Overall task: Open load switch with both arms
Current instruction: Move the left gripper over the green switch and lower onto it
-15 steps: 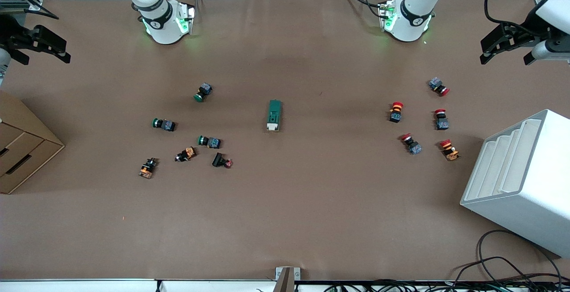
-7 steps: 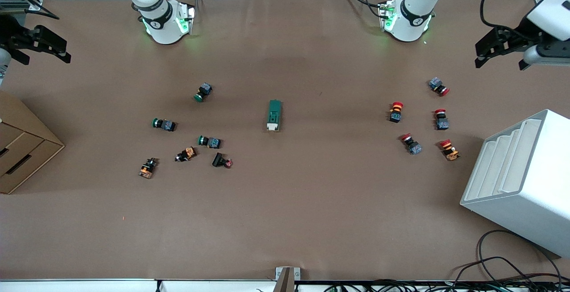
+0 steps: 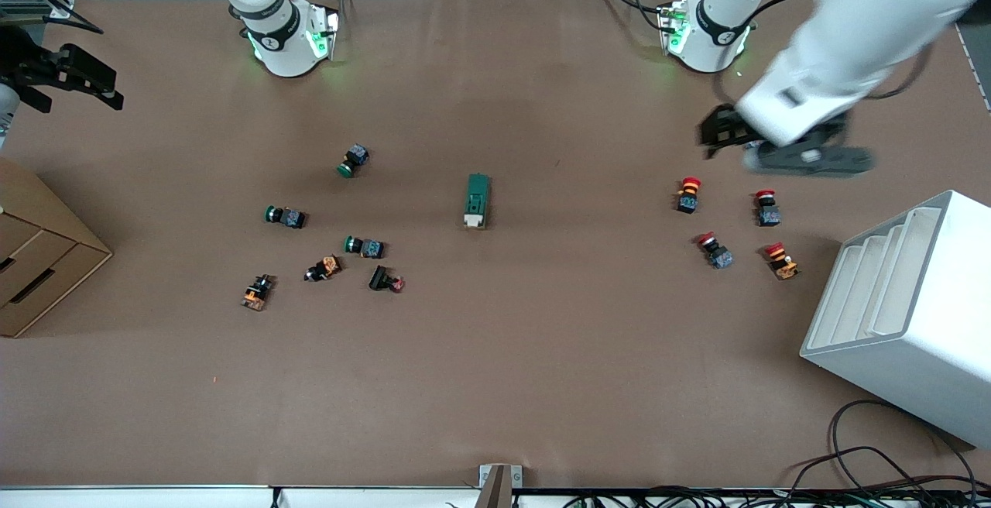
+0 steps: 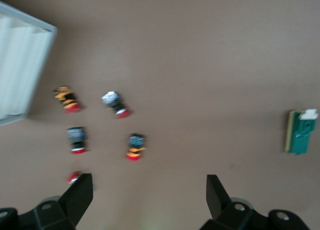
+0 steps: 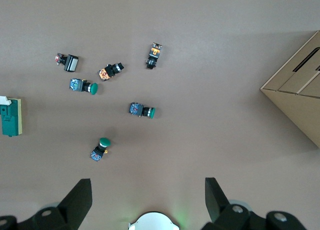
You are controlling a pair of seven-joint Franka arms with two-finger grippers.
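Observation:
The load switch [image 3: 477,200] is a dark-green block with a cream lever end, lying in the middle of the table; it also shows in the left wrist view [image 4: 301,131] and the right wrist view [image 5: 11,117]. My left gripper [image 3: 721,135] hangs open and empty over the table toward the left arm's end, beside the red-capped buttons and well apart from the switch. Its black fingers [image 4: 80,195] frame bare table. My right gripper [image 3: 104,88] waits open and empty over the right arm's end of the table, its fingers [image 5: 80,196] wide apart.
Several red-capped push buttons [image 3: 688,194] lie toward the left arm's end, several green-capped and orange ones [image 3: 362,246] toward the right arm's end. A white stepped rack [image 3: 906,314] and a cardboard box [image 3: 35,252] stand at the table's two ends. Cables [image 3: 867,469] trail at the front edge.
The left arm has swung in from the table's end toward the middle and now covers one red-capped button. The right arm and the load switch have not moved.

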